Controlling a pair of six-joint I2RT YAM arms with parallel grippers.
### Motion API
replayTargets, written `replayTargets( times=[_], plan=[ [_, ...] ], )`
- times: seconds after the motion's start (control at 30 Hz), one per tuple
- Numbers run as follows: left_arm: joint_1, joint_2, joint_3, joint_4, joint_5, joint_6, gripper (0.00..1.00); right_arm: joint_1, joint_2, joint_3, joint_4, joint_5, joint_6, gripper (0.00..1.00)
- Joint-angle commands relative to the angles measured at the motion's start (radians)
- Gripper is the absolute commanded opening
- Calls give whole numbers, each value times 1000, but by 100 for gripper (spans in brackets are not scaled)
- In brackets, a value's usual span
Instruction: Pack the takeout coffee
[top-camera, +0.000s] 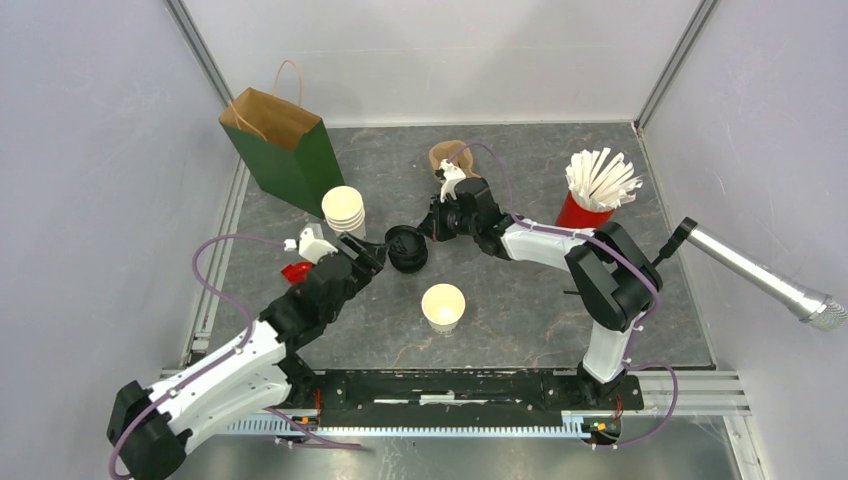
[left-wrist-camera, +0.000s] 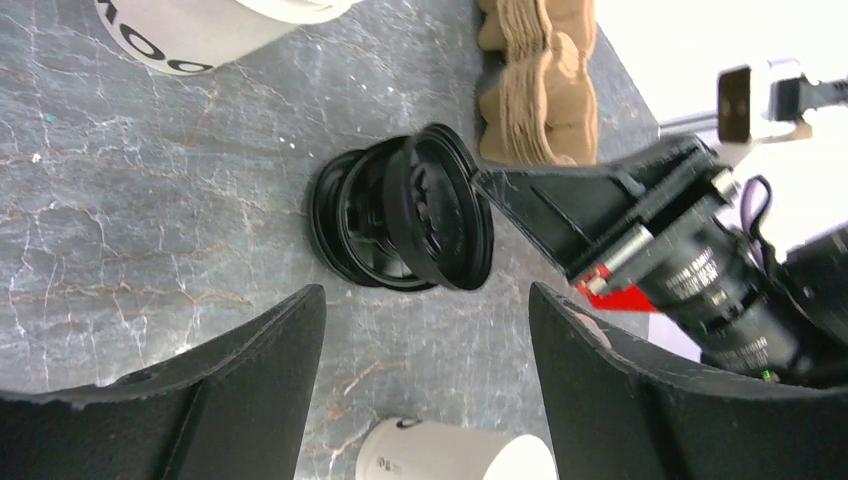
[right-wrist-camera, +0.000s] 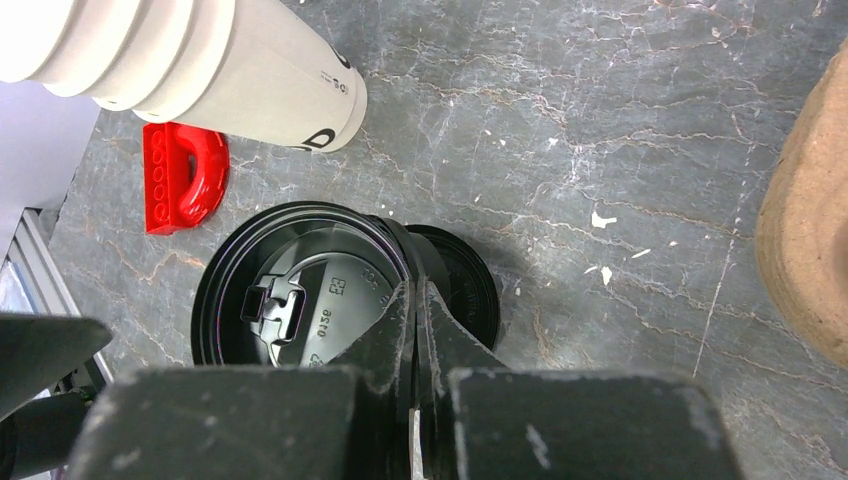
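A single white paper cup (top-camera: 443, 305) stands open, with no lid on it, near the table's middle; it also shows at the bottom of the left wrist view (left-wrist-camera: 455, 455). My right gripper (top-camera: 420, 232) (right-wrist-camera: 415, 300) is shut on the rim of a black plastic lid (right-wrist-camera: 290, 290), holding it tilted over more black lids (right-wrist-camera: 468, 285) on the table. The held lid (left-wrist-camera: 440, 205) and the lids under it (left-wrist-camera: 355, 220) show in the left wrist view. My left gripper (top-camera: 375, 256) (left-wrist-camera: 428, 300) is open and empty just left of the lids.
A stack of white cups (top-camera: 343, 210) (right-wrist-camera: 200, 60) stands left of the lids, by a green-and-brown paper bag (top-camera: 285, 150). A red block (top-camera: 296, 271) lies by my left arm. A cardboard carrier (top-camera: 447, 155) sits at the back. A red cup of straws (top-camera: 592, 190) stands at the right.
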Motion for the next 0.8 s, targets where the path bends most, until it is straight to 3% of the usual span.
replayTargets(
  times=[0.0,0.13,0.27,0.6,0.77],
  plan=[
    [102,83,6,142,90,-69,80,-14,-30,-15,58,-41,-6,0],
    [183,137,-29,250,201,-82,76,-26,-26,-23,65,-63,-12,0],
    [186,196,-33,345,253,-63,72,-28,-16,-31,88,-83,-1,0],
    [186,322,-55,453,270,-61,69,-28,6,-43,112,-104,17,0],
    [185,367,-61,501,288,-65,63,-28,7,-45,115,-107,22,0]
  ],
)
